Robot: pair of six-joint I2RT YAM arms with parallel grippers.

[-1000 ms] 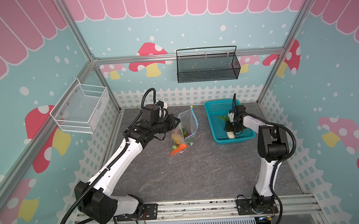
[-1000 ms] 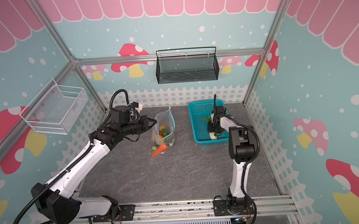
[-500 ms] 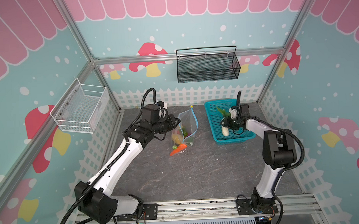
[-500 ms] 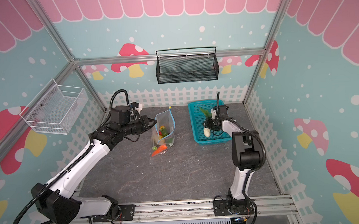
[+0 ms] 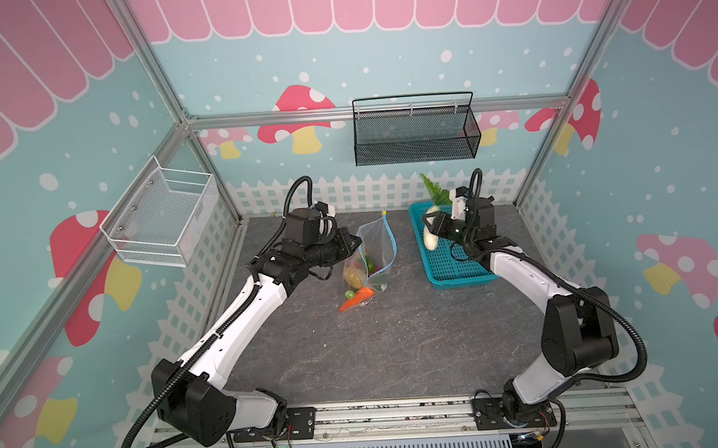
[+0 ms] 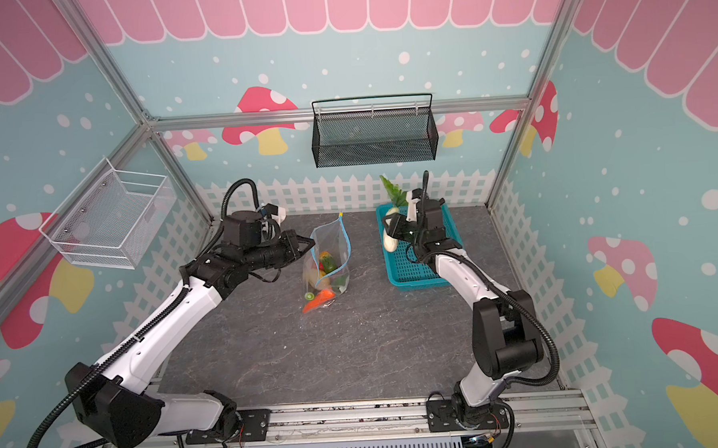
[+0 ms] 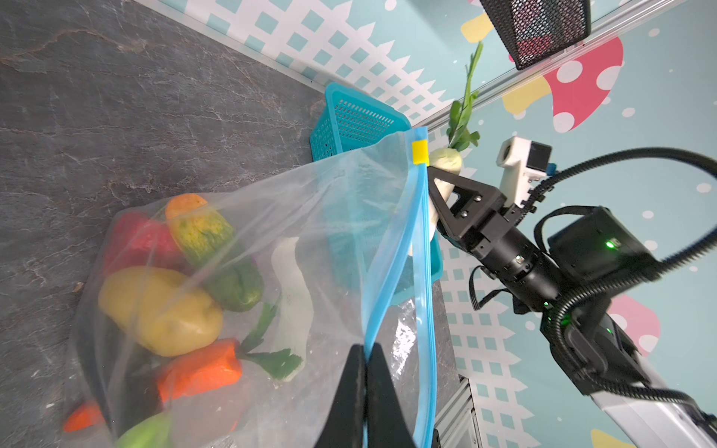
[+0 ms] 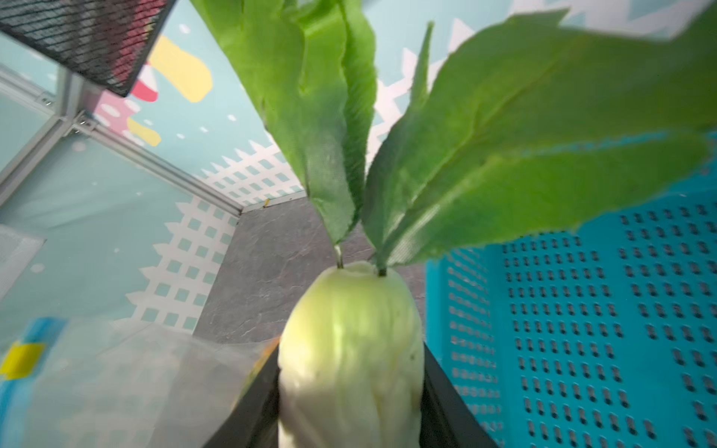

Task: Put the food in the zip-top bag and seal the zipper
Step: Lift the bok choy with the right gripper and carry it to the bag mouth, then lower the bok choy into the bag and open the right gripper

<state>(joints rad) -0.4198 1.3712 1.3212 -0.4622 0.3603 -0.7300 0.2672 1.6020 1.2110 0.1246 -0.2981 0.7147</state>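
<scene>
Right wrist view: radish (image 8: pixel 349 349) clamped between the jaws.

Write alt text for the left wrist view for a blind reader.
The left claw pinches the clear zip-top bag by its blue zipper; a carrot, a yellow piece and other toy food lie inside. Beyond, the right claw holds a leafy white radish near a turquoise basket.
</scene>
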